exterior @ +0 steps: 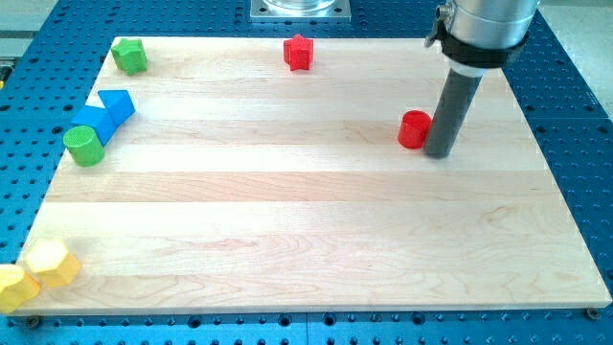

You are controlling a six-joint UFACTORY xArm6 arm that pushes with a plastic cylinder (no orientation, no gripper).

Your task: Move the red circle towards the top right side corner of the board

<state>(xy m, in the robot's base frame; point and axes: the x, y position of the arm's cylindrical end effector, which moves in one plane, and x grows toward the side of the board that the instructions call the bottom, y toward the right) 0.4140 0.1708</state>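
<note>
The red circle [414, 129] is a short red cylinder on the wooden board [306, 240], in the view's right half, below the top right corner. My tip [440, 153] stands right next to it, touching or almost touching its right side, slightly lower in the view. The dark rod rises from there to the arm's grey housing at the view's top right.
A red star block [299, 52] sits near the top edge at centre. A green block [129, 56] sits at the top left. Two blue blocks [103, 117] and a green cylinder [83, 145] cluster at the left edge. Two yellow blocks [38, 270] lie at the bottom left corner.
</note>
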